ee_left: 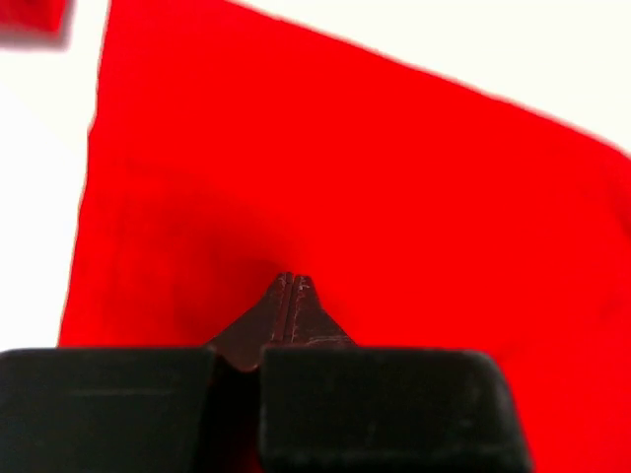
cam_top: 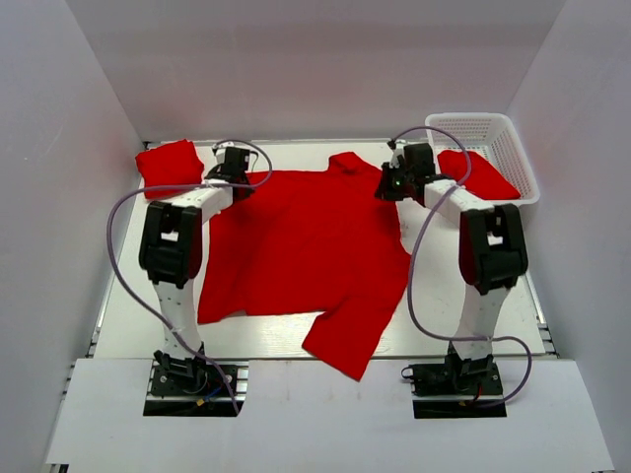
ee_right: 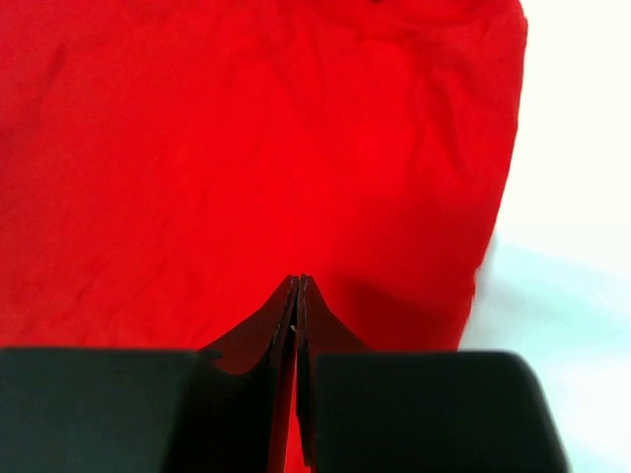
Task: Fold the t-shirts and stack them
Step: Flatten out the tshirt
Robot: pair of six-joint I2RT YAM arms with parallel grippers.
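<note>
A bright red t-shirt lies spread open on the white table, collar at the right side and one sleeve trailing to the near right. My left gripper is at its far left hem corner. In the left wrist view its jaws are closed, with the tips just above the red cloth. My right gripper is at the far right shoulder, jaws closed and tips above the cloth. A folded red t-shirt lies at the back left.
A white lattice basket stands at the back right with another red t-shirt in it. White walls enclose the table on the left, back and right. Bare table shows along the near edge.
</note>
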